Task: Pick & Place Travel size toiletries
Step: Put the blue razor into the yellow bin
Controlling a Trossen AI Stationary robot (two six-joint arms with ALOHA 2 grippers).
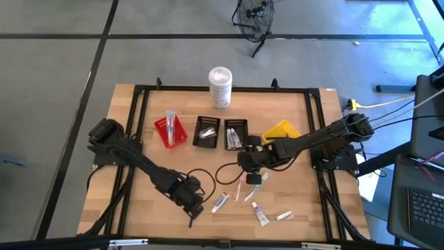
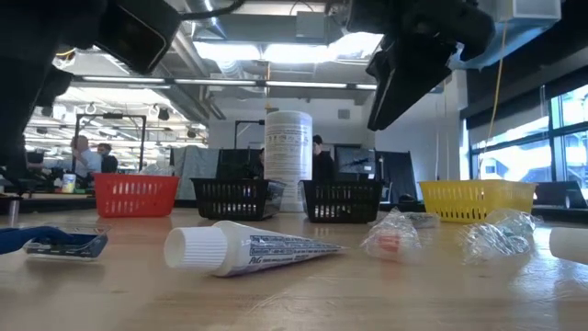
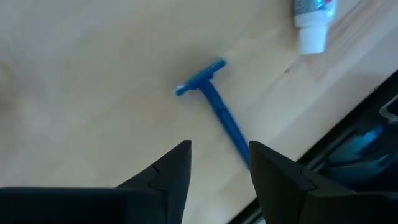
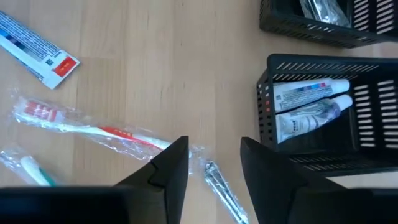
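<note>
Toiletries lie scattered over the near half of the wooden table (image 1: 139,139): a white tube (image 1: 220,202) with its cap toward the front edge, a second tube (image 1: 259,213) just beside it, a small sachet (image 1: 284,216) further right, and wrapped toothbrushes (image 1: 244,187) in crinkled clear film between them and the bins. A blue razor (image 3: 214,102) lies flat near the table's front edge, its head pointing away from the left gripper (image 1: 195,208), which hangs just above the handle end with its jaws apart, one on either side of the handle and not touching it.

The right gripper (image 1: 254,178) hovers over the wrapped toothbrushes, close to the front of the right black bin (image 1: 236,134); its jaws are apart and hold nothing. Seen from its wrist, a red-and-white toothbrush (image 4: 87,127) in its wrapper lies just ahead of the fingers, and that bin holds two white tubes (image 4: 308,106) side by side.

Behind them stand a second black bin (image 1: 207,131), a red bin (image 1: 171,130) on the left and a yellow bin (image 1: 281,130) on the right, tilted. A tall white canister (image 1: 220,87) stands at the back edge. People show in the room beyond.
</note>
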